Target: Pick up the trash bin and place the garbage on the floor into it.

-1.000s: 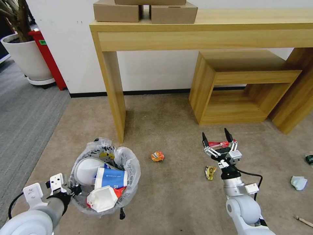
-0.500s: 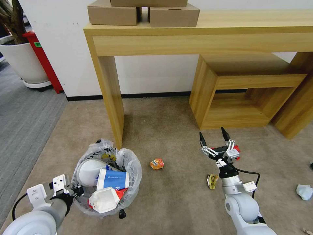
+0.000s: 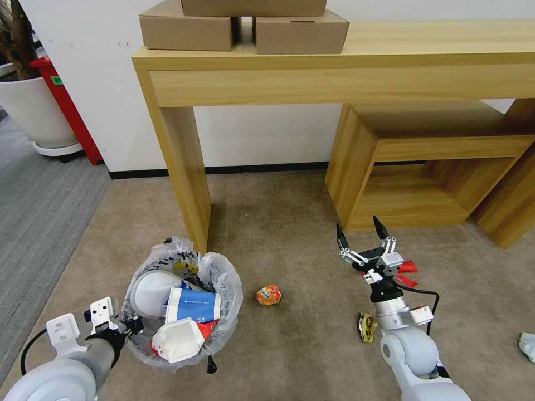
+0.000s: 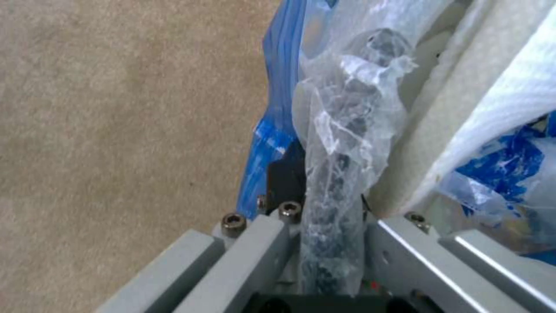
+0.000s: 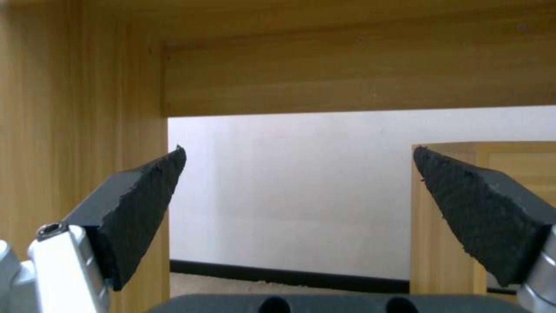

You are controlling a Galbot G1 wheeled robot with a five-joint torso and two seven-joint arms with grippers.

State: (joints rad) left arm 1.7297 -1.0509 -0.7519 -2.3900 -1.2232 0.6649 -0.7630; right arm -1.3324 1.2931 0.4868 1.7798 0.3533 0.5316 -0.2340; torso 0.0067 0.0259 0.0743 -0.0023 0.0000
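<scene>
Beige carpet floor: the left gripper pinches the trash bin rim. The view has slid nearer the desk; the right gripper, spread empty, hangs over a red wrapper, apparently next.

My beige-tan floor carried an orange packet at 3 o'clock of my whitish-bagged trash bin, which held a blue-and-white carton; a red wrapper lay beside my black-fingered right gripper.
</scene>
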